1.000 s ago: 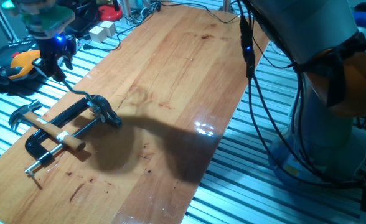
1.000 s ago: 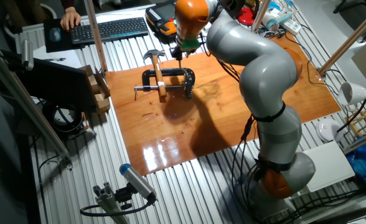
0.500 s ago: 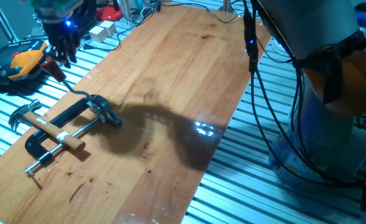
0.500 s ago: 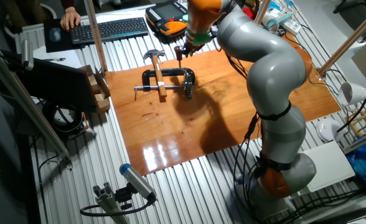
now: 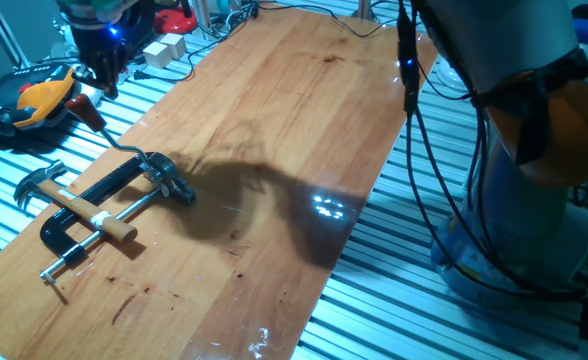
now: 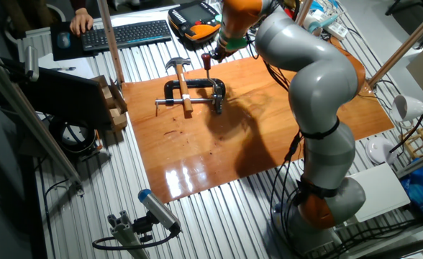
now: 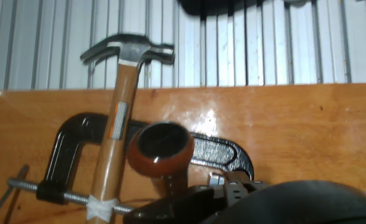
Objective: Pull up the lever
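Gripper [image 5: 102, 82] lifted further since earlier frame, lever [image 5: 109, 132] still in place. Red tip [image 7: 161, 150] sits just below fingers; gripper shut and empty. Lever stands up from clamp [image 5: 94, 195]; hammer [image 5: 69, 200] lies across clamp.

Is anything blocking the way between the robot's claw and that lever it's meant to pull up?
Nothing visible does. The gripper sits right above the lever, whose reddish tip shows in the hand view with open air around it. The hammer lies lower down across the clamp, off to the side of the path.
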Robot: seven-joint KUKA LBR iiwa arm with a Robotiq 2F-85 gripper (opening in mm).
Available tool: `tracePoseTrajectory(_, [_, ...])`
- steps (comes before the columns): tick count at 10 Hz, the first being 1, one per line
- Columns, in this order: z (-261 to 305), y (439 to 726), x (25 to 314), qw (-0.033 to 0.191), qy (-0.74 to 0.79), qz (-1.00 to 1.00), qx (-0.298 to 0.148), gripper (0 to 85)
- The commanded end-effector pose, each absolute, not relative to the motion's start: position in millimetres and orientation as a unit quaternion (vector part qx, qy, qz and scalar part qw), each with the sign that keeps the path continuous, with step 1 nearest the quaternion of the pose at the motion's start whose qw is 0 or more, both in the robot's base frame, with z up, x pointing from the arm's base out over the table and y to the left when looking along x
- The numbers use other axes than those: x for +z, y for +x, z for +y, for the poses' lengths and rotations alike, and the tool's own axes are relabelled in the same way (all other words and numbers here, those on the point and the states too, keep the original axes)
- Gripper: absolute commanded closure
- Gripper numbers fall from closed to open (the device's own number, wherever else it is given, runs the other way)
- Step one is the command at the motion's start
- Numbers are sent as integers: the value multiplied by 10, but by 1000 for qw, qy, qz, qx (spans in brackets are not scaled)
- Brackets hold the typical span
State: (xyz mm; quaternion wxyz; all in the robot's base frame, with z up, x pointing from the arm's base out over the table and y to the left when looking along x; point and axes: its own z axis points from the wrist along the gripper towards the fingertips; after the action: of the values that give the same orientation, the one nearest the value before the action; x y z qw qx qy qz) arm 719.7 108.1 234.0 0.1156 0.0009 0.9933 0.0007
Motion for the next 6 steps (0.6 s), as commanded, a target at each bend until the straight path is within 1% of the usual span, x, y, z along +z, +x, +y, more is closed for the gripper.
tracePoseTrajectory(1, [1084, 7234, 2330, 126, 6, 992, -3, 850])
tracePoseTrajectory(3, [1083, 7355, 2289, 135, 14, 991, -4, 850])
tracePoseTrajectory(6, [1036, 7456, 2261, 133, 16, 991, 1, 850])
